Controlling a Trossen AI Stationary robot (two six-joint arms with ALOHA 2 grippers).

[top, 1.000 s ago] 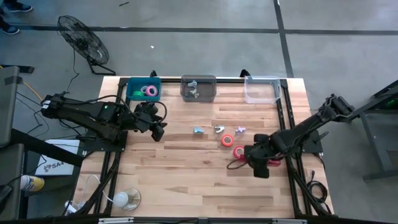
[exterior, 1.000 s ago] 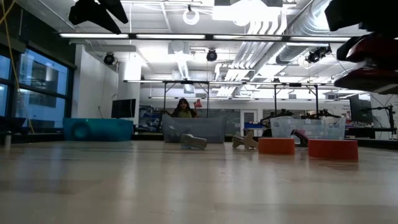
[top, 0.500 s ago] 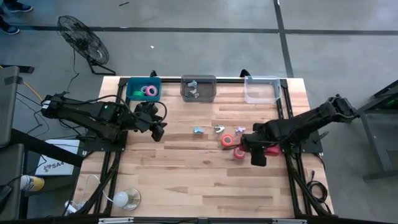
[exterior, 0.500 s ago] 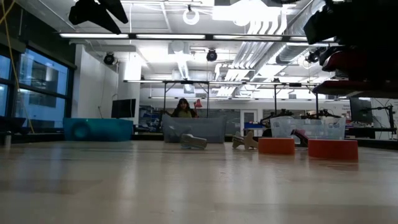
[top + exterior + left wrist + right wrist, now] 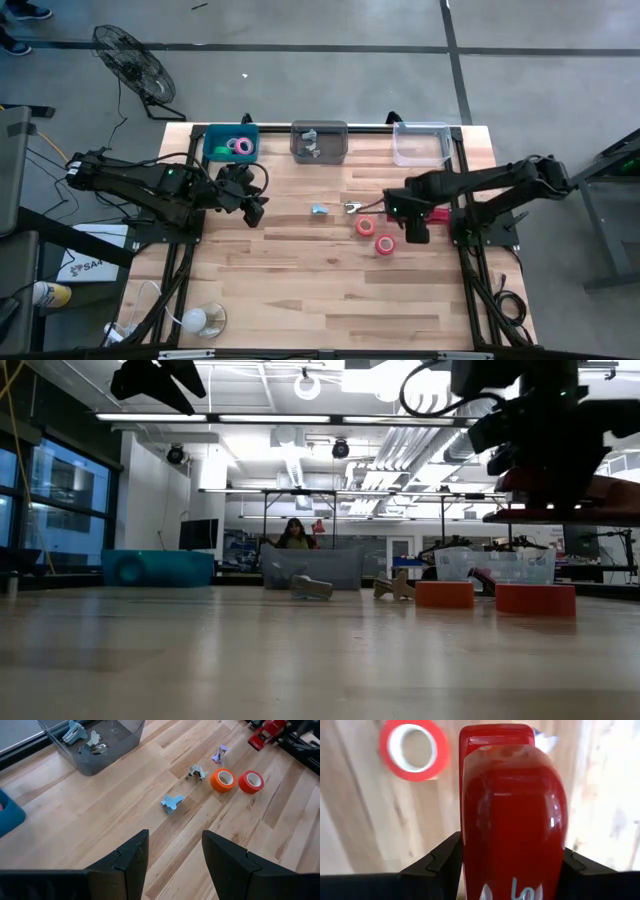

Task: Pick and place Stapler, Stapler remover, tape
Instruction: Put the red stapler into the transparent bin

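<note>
The red stapler (image 5: 512, 820) hangs in the air over the table's right half, with my right gripper (image 5: 412, 225) shut on it; in the low view the stapler (image 5: 570, 495) floats well above the wood. An orange tape roll (image 5: 366, 226) and a red tape roll (image 5: 385, 245) lie flat just left of that gripper. A blue stapler remover (image 5: 319, 209) and a grey one (image 5: 352, 208) rest on the table at mid-width. My left gripper (image 5: 175, 860) waits open, high over the table's left side. My right gripper pinches the stapler's two long sides (image 5: 470, 845) between its two fingers (image 5: 442, 865). The fingers come from above, pointing down, and lie across the stapler. The stapler sits about level, lifted clear of the table, its length reaching toward the right edge (image 5: 438, 213).
Three bins stand along the far edge: a teal one (image 5: 214, 145) holding a pink tape roll, a grey one (image 5: 319, 152) holding stapler removers, and a clear one (image 5: 421, 157). A small purple stapler remover (image 5: 220, 754) lies near the tape rolls. Bare wood fills the near half.
My right gripper has swung toward the table's far edge, carrying the stapler from beside the red tape roll to a place nearer the clear bin, and has turned about its own axis. The stapler has stayed lifted and held.
</note>
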